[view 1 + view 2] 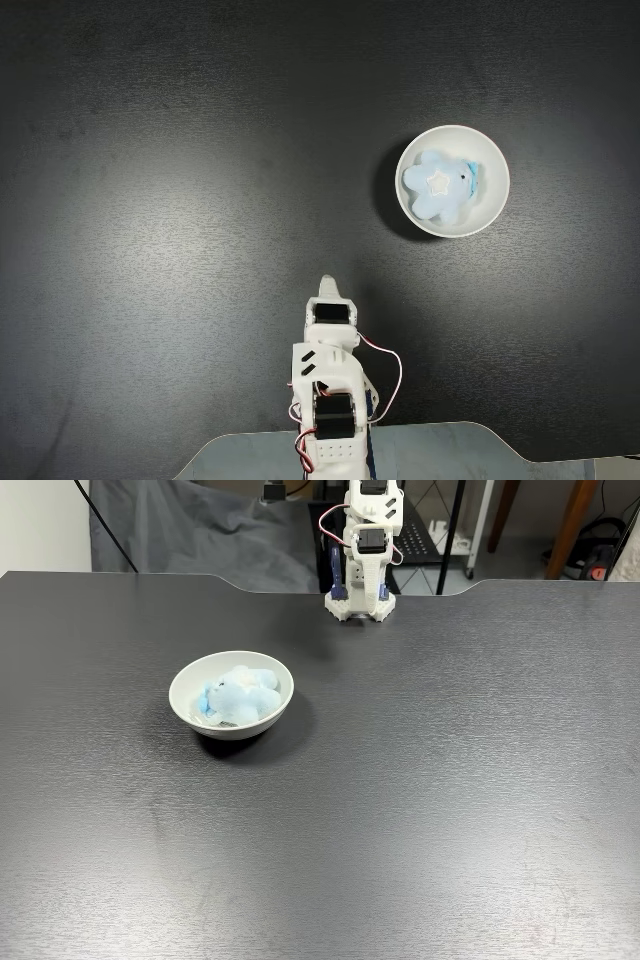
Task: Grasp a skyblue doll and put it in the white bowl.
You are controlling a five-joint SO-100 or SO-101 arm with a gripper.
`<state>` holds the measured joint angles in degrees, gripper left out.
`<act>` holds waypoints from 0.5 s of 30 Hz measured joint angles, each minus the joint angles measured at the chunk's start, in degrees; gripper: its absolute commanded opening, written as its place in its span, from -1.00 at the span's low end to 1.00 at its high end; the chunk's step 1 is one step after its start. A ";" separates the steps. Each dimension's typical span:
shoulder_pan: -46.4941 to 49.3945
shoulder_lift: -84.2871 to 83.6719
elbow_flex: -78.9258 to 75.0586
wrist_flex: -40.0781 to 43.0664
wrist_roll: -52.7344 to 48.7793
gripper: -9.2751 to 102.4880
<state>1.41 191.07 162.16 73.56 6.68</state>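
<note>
In a fixed view from above, the fluffy blue doll (440,186) sits inside the smooth round white bowl (490,205). My gripper (327,286) is folded back; I cannot tell if my jaws are open.

In a fixed view from the front, the doll (240,696) fills the shiny bowl (190,680) on the dark grainy table (430,800).

A dark table (420,810) — behind it a grey cloth (190,530), wooden legs (575,525), tangled cables (610,535).

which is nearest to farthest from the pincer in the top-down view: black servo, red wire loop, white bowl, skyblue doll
From the pincer:
1. black box-shaped servo motor, right behind it on the arm.
2. thin red wire loop, lower right.
3. round glossy white bowl and fluffy skyblue plush doll lying inside it, upper right: too close to call.
</note>
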 measured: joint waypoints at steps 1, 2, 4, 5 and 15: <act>-0.09 0.00 0.62 0.00 0.00 -0.84; -0.09 0.09 1.67 0.00 0.00 -0.84; -0.18 0.18 4.13 0.00 0.00 -0.84; -0.18 0.18 4.48 0.00 0.00 -0.84; -0.18 0.18 6.06 -0.09 0.00 -0.84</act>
<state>1.23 191.25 168.22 73.48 6.68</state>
